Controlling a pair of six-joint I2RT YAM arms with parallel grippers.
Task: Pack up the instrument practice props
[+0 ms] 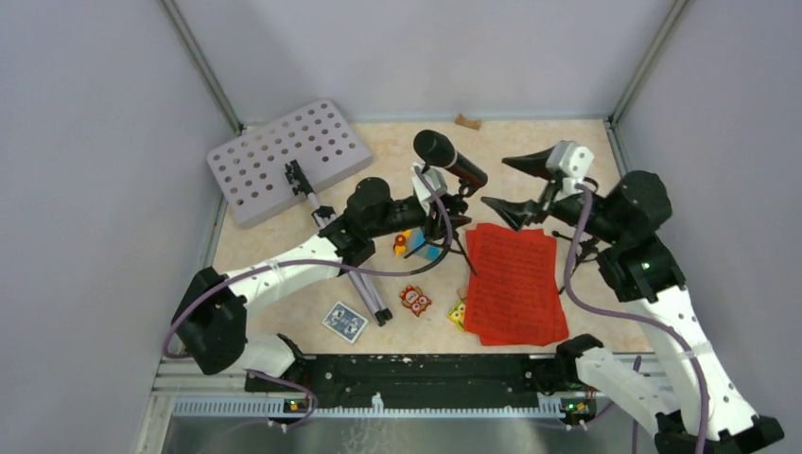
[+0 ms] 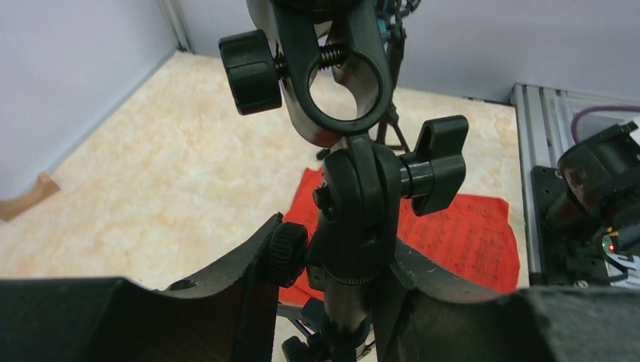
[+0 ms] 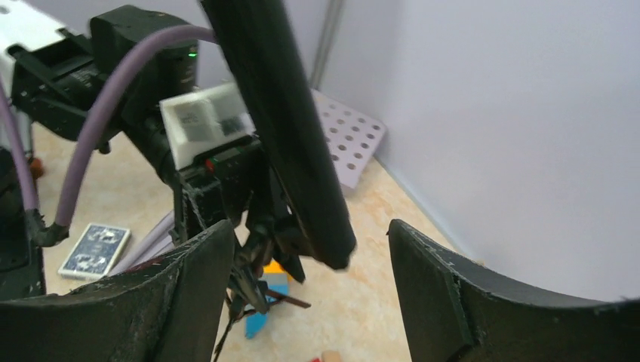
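Left gripper (image 2: 340, 253) grips the tripod (image 2: 355, 188) under the mic (image 3: 290, 136); right gripper (image 3: 309, 230), jaws wide at the mic's tail, probably needs centring before closing.

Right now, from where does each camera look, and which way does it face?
Top external: above and behind both arms, looking down on the table; both show.
Left wrist: on the left gripper, facing the mic tripod it clamps; its own fingers show.
Right wrist: on the open right gripper, facing the dark microphone; its own fingers show.
Shared: the red music sheets appear in the top and left wrist views.
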